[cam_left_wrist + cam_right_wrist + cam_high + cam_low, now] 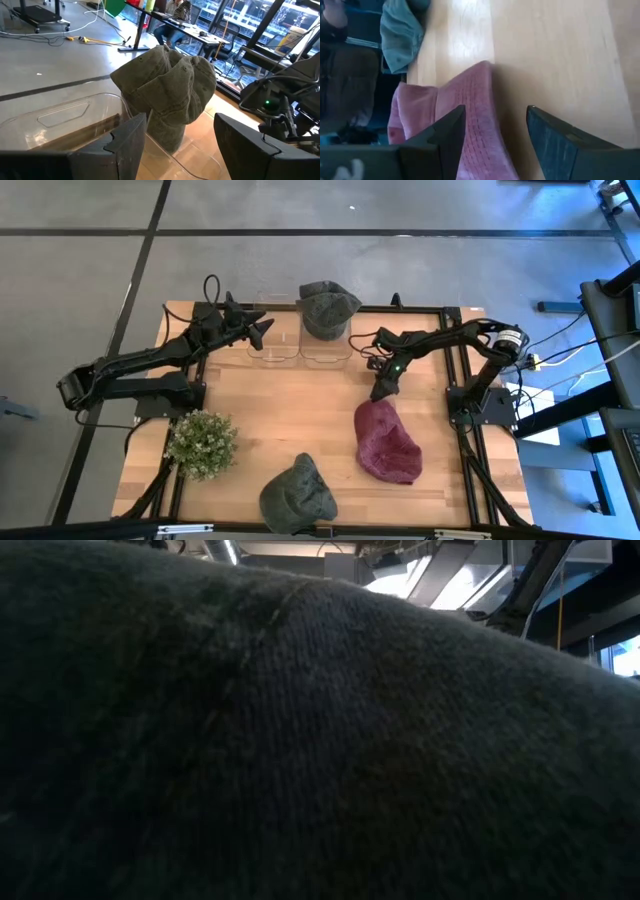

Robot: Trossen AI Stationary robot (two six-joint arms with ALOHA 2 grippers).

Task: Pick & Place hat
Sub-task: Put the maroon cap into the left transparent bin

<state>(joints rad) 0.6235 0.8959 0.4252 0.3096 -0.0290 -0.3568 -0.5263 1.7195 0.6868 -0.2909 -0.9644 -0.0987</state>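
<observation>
No writing is readable; the right gripper (381, 388), fingers spread and empty, hangs at the maroon hat's (387, 442) 12 o'clock edge, bare table (290, 415) toward 9 o'clock, while the left gripper (262, 326), fingers apart, waits by the clear bins (275, 342).

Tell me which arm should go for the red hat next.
Right. The right gripper hangs open just above the red hat's far edge, its fingers straddling the brim. The left gripper is open too, but across the table by the clear bins, facing the olive hat.
</observation>
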